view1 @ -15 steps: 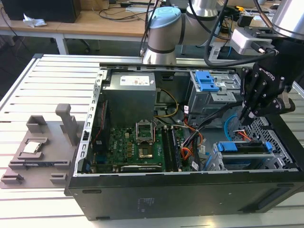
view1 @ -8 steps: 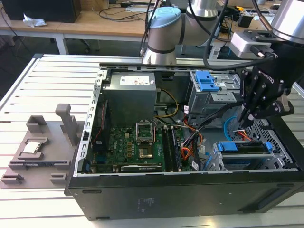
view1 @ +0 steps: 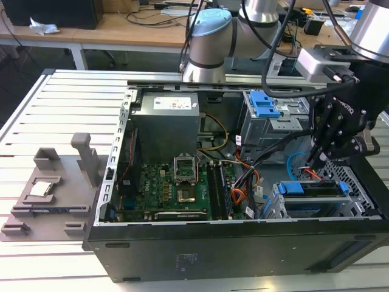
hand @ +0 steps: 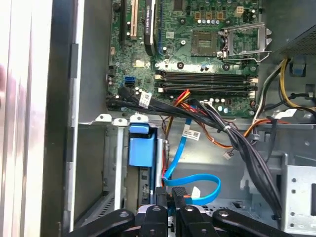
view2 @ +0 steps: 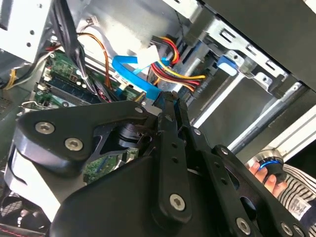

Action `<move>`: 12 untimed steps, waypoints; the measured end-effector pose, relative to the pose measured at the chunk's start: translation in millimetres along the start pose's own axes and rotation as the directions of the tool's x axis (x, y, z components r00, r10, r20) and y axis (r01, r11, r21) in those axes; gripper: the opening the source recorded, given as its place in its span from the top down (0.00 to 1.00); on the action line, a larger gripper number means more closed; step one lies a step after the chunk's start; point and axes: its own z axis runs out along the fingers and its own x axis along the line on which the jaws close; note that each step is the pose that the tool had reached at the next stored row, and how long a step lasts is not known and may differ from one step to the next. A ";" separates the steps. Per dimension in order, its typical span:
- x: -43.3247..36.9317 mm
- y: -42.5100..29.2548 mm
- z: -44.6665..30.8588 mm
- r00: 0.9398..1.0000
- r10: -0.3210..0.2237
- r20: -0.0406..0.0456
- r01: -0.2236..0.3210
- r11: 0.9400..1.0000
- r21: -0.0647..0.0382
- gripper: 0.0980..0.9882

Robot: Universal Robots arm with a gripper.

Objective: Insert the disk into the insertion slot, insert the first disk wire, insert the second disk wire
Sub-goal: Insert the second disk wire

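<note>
The disk (view1: 311, 189), in its bright blue caddy, sits in the insertion slot (view1: 357, 196), a silver perforated cage at the case's front corner on the exterior view's right. Its blue tab (hand: 139, 145) also appears in the first wrist view. My gripper (view1: 311, 162) hangs just above the disk's back end. The fingers (hand: 163, 196) look shut on the plug end of the second disk wire (hand: 206, 178), a light-blue looping cable (view2: 129, 67). The first disk wire (view2: 170, 69), a red, yellow and orange bundle, runs to a black connector by the disk.
A larger grey cage with a blue clip (view1: 265, 103) stands behind my gripper. Black cable bundles (hand: 232, 138) cross the case beside the motherboard (view1: 176, 191). A grey fixture tray (view1: 48, 191) lies on the exterior view's left. A hand with a striped sleeve (view2: 270, 174) is outside the case.
</note>
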 end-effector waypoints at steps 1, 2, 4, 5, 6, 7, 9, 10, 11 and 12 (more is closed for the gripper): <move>2.4 0.1 0.4 1.000 0.000 0.000 0.000 1.000 0.000 0.93; 5.2 0.2 1.0 1.000 0.000 0.000 0.000 1.000 0.000 0.93; 10.0 0.4 2.3 1.000 0.000 0.000 0.000 1.000 0.000 0.93; 12.9 0.5 3.3 1.000 0.000 0.000 0.000 1.000 0.000 0.93; 15.4 0.5 4.4 1.000 0.000 0.000 0.000 1.000 0.000 0.93; 16.1 0.5 5.8 1.000 0.000 0.001 0.000 1.000 0.000 0.93; 16.2 0.5 7.5 1.000 0.000 0.001 0.000 1.000 0.000 0.93; 16.1 0.5 8.2 1.000 0.000 0.001 0.000 1.000 0.000 0.93; 16.0 0.4 9.4 1.000 0.000 0.002 0.000 1.000 0.000 0.93; 15.9 0.4 10.8 1.000 0.000 0.002 0.000 1.000 0.000 0.93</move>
